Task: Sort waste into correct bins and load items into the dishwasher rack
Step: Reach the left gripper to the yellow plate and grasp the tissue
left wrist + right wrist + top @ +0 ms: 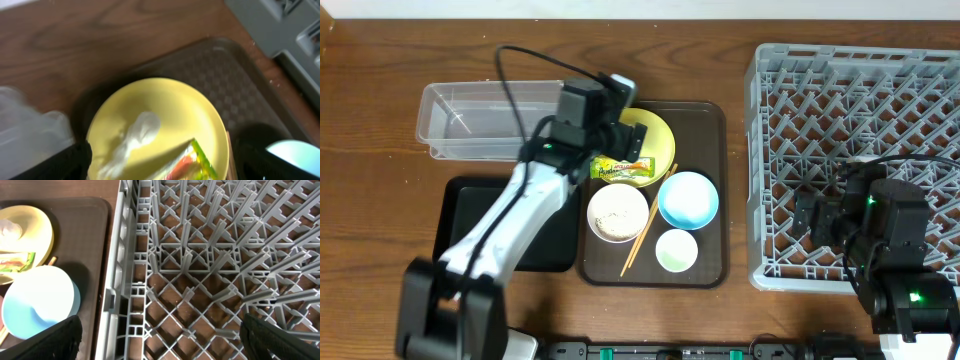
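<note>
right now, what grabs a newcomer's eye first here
The grey dishwasher rack fills the right side. In the centre, a dark brown serving tray holds a yellow plate, white bowl, light blue bowl and pale green cup. The left arm reaches over the plate, jaws wide above a white tissue and snack wrapper.

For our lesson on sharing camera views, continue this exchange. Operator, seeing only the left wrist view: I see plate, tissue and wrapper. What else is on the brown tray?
Observer: A white bowl of rice, nearer the robot than the plate.
Operator: Where is the black tray?
Observer: Left of the brown tray, nearer the robot than the tub.
Operator: And the right gripper?
Observer: Open, above the rack.
</note>
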Action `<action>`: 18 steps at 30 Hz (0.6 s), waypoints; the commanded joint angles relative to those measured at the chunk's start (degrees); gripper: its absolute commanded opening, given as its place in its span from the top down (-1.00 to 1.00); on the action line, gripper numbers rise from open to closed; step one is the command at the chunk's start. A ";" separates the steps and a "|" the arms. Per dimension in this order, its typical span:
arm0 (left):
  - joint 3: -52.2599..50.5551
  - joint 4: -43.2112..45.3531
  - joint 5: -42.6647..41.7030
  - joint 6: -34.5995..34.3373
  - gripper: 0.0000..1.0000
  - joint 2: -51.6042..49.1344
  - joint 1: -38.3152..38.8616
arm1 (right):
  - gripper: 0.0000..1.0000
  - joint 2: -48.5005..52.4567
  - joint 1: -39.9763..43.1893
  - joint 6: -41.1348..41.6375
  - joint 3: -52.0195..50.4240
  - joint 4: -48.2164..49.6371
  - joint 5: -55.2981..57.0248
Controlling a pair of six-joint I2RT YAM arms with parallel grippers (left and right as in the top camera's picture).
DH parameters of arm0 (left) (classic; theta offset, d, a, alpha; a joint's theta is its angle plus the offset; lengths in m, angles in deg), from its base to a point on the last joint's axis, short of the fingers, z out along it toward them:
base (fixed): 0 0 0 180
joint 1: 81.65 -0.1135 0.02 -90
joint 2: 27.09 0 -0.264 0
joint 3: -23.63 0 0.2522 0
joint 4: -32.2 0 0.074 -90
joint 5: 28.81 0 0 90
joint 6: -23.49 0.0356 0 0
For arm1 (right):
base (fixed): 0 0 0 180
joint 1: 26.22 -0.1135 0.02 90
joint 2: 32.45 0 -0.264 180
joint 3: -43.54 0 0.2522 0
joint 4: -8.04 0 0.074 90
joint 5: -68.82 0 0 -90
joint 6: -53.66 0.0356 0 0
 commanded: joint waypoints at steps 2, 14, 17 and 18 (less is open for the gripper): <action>0.83 3.19 0.79 1.60 -0.84 -5.95 0.59 | -0.98 -0.13 0.37 0.28 1.33 -0.28 -0.24; 0.83 5.60 6.58 1.60 -0.76 -17.92 0.59 | -0.98 -0.13 0.37 0.28 1.31 -0.96 -0.26; 0.83 5.40 6.58 1.60 -0.56 -19.37 0.59 | -0.98 -0.13 0.37 0.28 1.33 -0.96 -0.24; 0.83 5.35 6.56 1.57 -0.43 -19.45 0.59 | -0.99 -0.13 0.37 0.28 1.31 -0.96 -0.26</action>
